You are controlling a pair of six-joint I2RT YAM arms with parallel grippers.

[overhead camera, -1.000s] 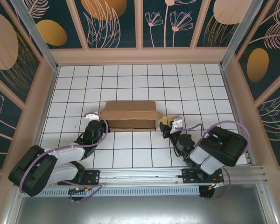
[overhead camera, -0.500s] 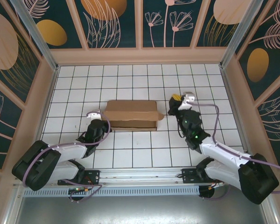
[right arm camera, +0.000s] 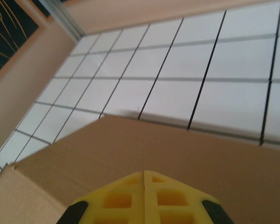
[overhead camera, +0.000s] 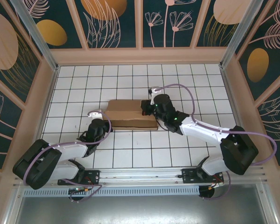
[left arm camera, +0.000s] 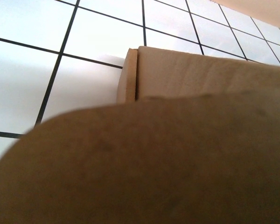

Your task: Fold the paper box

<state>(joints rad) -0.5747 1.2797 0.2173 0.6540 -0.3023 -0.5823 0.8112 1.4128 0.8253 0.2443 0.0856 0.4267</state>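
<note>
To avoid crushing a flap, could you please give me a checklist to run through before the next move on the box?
1. The box rests on the table: ok.
2. The right tool is shut and sits over the box's right end: ok.
3. The right tool is touching the box: cannot tell.
4. The left tool is at the box's left end: ok.
5. The left tool is open or shut: cannot tell.

Overhead camera looks down; wrist cameras hug paper box [overhead camera: 130,115].
</note>
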